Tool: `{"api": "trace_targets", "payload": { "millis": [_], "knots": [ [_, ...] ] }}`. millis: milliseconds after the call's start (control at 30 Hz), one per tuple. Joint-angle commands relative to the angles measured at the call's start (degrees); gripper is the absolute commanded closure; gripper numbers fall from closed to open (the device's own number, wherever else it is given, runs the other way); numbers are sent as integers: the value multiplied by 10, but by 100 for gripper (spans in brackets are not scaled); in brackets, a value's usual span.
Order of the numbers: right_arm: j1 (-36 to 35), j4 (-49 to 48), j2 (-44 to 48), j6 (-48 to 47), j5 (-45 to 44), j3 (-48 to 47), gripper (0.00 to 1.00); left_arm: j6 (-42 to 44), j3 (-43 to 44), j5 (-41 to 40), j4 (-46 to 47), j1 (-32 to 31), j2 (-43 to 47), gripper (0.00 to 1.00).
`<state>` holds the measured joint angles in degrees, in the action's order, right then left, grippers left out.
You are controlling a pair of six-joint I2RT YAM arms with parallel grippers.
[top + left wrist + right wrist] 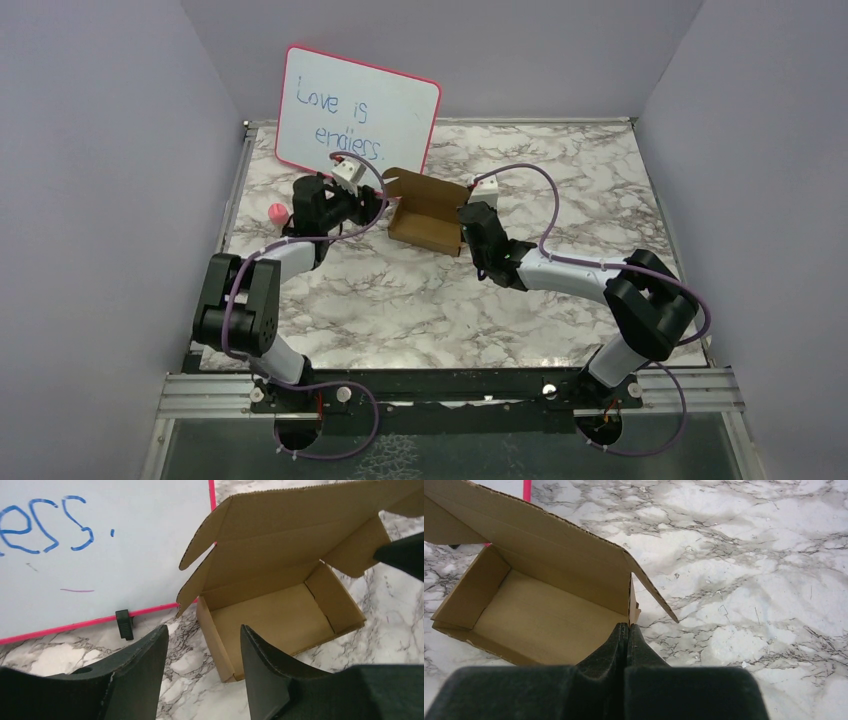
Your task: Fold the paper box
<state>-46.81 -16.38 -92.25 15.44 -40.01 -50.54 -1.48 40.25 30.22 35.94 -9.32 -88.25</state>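
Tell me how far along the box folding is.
Done: the paper box stands as a tray, walls up. In hand: the shut right gripper meets its right wall; the left gripper hangs open beside it. Remaining: the lid is open, not tucked.

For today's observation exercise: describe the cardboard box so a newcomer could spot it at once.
Start at the marble table, then find the pink-framed whiteboard standing at its far side. Just in front of its right corner sits the paper box: the only brown thing there, open-topped, lid flap raised.
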Motion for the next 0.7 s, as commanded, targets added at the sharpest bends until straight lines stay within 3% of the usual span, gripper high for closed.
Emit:
{"api": "trace_targets", "payload": {
  "millis": [0,400,667],
  "knots": [
    [-3,-13,0,-1,25,-6,99,69,36,147,31,28,-46,44],
    [-3,-1,0,-11,49,-11,99,152,98,198,63,55,-134,46],
    [-3,7,-4,-12,51,-17,99,145,150,291,70,56,-179,56]
  ]
}}
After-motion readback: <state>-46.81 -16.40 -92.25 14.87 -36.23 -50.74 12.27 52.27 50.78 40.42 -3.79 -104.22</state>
